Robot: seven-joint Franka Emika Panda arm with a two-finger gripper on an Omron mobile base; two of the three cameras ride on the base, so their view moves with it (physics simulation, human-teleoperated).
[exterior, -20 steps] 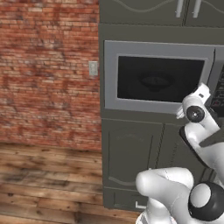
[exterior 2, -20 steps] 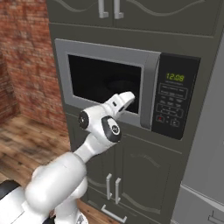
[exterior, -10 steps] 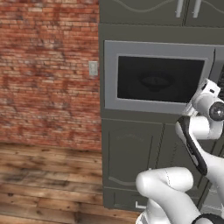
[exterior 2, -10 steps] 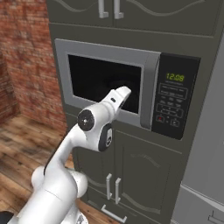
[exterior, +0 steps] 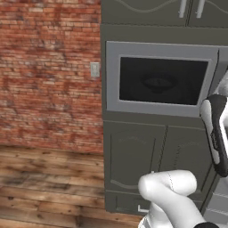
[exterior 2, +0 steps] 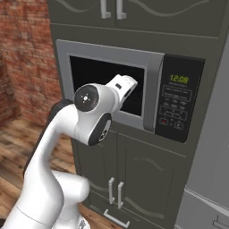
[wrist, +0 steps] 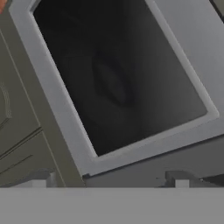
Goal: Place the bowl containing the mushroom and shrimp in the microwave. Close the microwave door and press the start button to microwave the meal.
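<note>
The white arm's two-finger gripper [wrist: 109, 181] hangs close in front of the microwave with its small dark tips spread wide apart and nothing between them. Just beyond the tips lies the wide grey-framed microwave door with its large dark glass window [wrist: 116, 78], shut flush against the boxy grey built-in microwave [exterior 2: 134, 96]. Behind the glass a dim rounded shape shows in the hand view and the left base view; it may be the small dark blue bowl already inside, but it is too murky to tell, and the mushroom and shrimp cannot be made out at all.

Judging by the closed door, the step in hand is most likely the last one, pressing start. That calls for carrying the hand across to the black keypad panel with its green clock display [exterior 2: 178, 100], which sits to the right of the window, well off from where the gripper now points, and pushing one fingertip squarely onto the start button without brushing neighbouring keys.
</note>
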